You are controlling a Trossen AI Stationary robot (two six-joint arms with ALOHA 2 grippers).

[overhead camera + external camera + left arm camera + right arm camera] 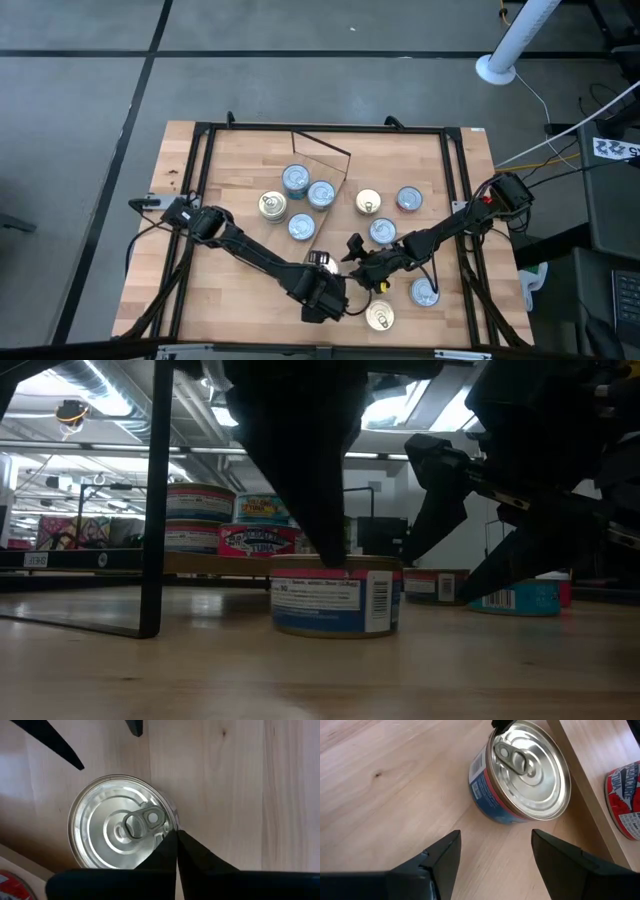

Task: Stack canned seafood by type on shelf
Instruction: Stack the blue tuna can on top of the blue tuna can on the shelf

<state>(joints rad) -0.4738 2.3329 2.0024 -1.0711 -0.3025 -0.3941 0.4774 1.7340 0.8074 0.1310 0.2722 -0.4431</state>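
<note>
pull-tab tin on the table, not gripped
rigid, slick metal: take its sides; left gripper clenched empty, right gripper spread

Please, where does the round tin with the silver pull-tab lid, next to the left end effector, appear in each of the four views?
High view: the round silver-lidded tin with blue-red label is just below the centre.
Low view: centre, in front.
Left wrist view: left of centre.
Right wrist view: upper right.
Shared landmark: the shut left end effector at its rim.
</note>
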